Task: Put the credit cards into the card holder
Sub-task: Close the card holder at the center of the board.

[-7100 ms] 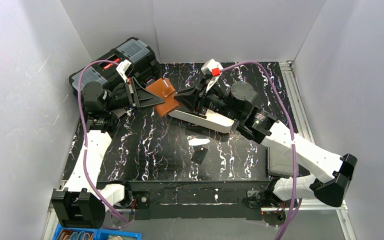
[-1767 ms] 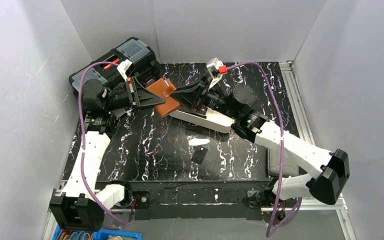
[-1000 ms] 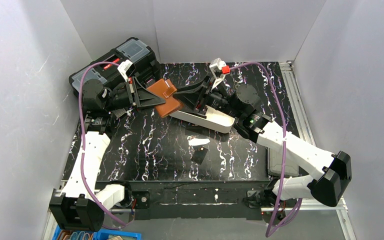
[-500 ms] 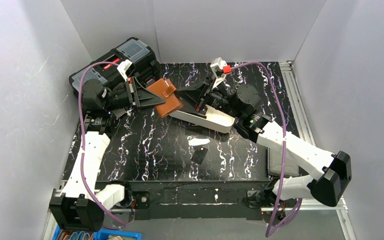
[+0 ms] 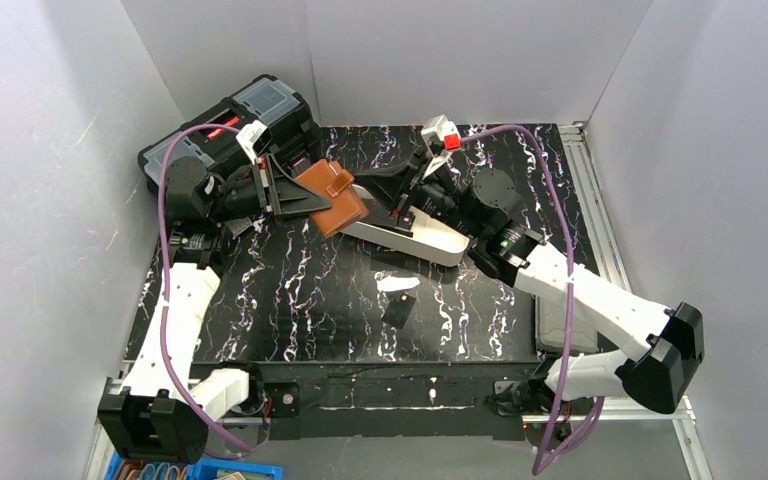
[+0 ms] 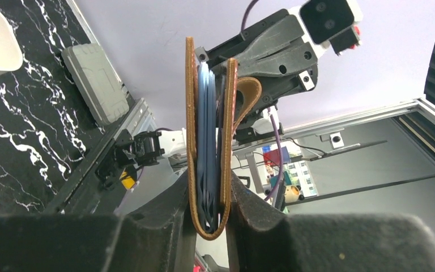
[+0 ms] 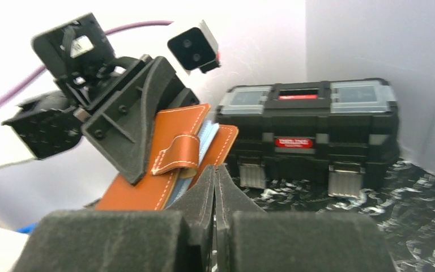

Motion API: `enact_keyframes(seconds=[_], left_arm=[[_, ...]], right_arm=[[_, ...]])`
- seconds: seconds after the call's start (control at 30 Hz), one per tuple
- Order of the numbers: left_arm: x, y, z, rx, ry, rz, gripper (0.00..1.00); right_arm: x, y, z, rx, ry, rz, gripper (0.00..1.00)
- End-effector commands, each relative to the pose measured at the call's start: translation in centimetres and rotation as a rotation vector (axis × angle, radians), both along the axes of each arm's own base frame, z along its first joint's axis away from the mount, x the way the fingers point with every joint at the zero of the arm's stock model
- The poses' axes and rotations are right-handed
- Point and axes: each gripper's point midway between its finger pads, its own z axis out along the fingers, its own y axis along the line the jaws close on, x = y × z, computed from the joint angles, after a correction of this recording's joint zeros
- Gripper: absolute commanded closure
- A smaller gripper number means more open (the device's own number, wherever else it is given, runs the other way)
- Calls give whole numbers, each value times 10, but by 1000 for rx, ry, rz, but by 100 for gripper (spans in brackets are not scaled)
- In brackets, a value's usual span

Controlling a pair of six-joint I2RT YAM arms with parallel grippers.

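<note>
— Where is the card holder (image 5: 332, 198)?

— Your left gripper (image 5: 300, 199) has it, lifted off the table (image 5: 290, 290) between the black toolbox (image 5: 235, 125) and the left end of the white tray (image 5: 415, 238); in the left wrist view the two fingers (image 6: 167, 218) pinch the folded spine, and the brown leaves stand up and slightly apart with blue-grey sheets showing between them.

— And your other arm?

— Your right gripper (image 5: 362, 187) reaches in from over the tray, its tip just beside the holder's open edge; I cannot tell whether it touches; in the right wrist view its jaws are pressed flat against each other with nothing visible between them; the holder's strap (image 7: 175, 153) faces that camera, with the toolbox behind.

— Is a card inside?

— You cannot tell from these views; the blue-grey sheets between the leaves could be cards or the holder's own sleeves.

— Any cards outside?

— One dark credit card (image 5: 398, 308) lies flat on the table, near the front of the tray and well apart from both grippers.
</note>
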Motion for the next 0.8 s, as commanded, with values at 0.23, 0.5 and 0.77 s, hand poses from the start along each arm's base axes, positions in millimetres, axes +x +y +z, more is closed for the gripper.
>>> enact_keyframes(seconds=[0.23, 0.5, 0.77], left_arm=[[-4, 2, 0, 32, -18, 31, 80], [-10, 1, 10, 19, -43, 8, 81], [-9, 1, 10, 15, -44, 8, 81]], right_arm=[[-13, -11, 44, -161, -356, -286, 99], [-15, -15, 23, -173, -314, -291, 99], [-27, 17, 39, -166, -330, -172, 99]])
